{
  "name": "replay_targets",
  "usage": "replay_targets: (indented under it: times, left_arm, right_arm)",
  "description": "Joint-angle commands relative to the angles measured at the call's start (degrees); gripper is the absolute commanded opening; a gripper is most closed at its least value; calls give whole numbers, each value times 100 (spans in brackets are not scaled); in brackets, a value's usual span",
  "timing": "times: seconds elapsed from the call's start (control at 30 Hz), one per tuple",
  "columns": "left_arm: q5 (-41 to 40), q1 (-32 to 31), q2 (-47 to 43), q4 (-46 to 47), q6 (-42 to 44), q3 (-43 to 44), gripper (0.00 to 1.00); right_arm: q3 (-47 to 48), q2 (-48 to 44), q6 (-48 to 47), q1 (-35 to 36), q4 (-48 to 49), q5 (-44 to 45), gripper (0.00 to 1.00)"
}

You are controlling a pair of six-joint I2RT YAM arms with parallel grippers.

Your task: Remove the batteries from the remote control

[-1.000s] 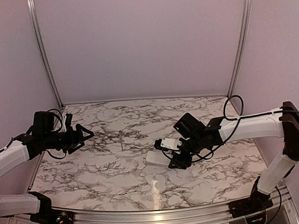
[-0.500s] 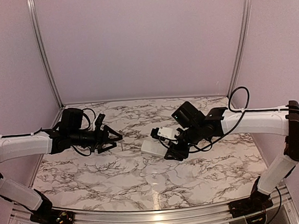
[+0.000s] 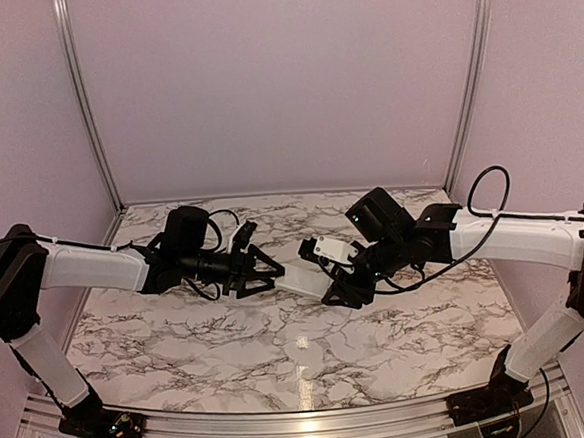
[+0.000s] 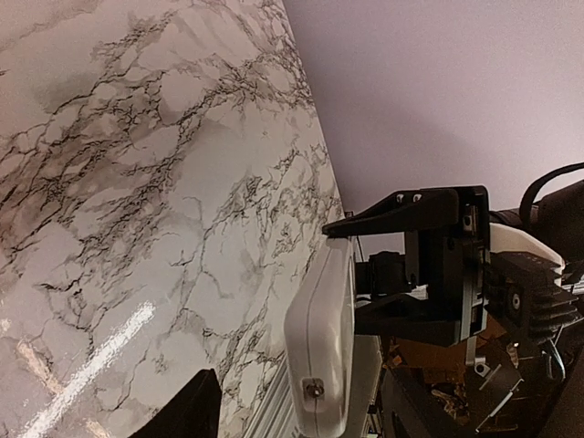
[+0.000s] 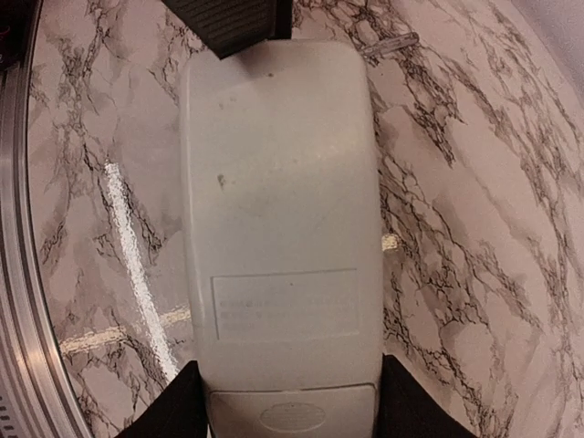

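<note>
- Right gripper (image 5: 290, 388) is clamped on the remote control (image 5: 278, 210) — one black finger (image 5: 178, 406) presses each long edge, near the end closest to its wrist.
- From those fingers the remote control runs straight out ahead. Its flat white face, with a faint rectangular label, is turned toward the gripper's own camera. A seam sets off a smaller panel at the end held between the fingers.
- Left gripper (image 3: 264, 271) sits directly ahead of the right one, at the remote's far end, with its jaws spread apart. In its wrist view the remote's end lies edge-on between its fingers — with a clear gap on the one side that shows.
- One left finger (image 5: 228, 20) overlaps the far end of the remote as seen from the right wrist; whether it touches I cannot tell.
- Below both grippers lies the marble table (image 3: 180, 337). A slim grey tool (image 5: 391, 43) rests on it just beyond the remote's far corner.
</note>
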Motion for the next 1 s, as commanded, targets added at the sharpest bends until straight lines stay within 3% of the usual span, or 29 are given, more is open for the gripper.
replay_targets:
  times: [0.0,0.13,0.53,0.7,0.97]
  left_arm:
    - [414,-129,291,546,-192,323,63]
    - [646,-253,532,608,-251,524,61]
    - [831,-414,933,688,-359,818,35]
    - [881,-457,1047,688,-379,897,31]
    - [853,-520,1153,688,-412,965,11]
  right_arm:
    - [92,-135,51,37,73,-144,52]
    - [133,-137,43,32,81,-171,52]
    - [180,-144,-63,32,38,-129,52]
    - [188,-109,-63,32,44,-4,52]
    - [129,-136,-41,33,122,90,52]
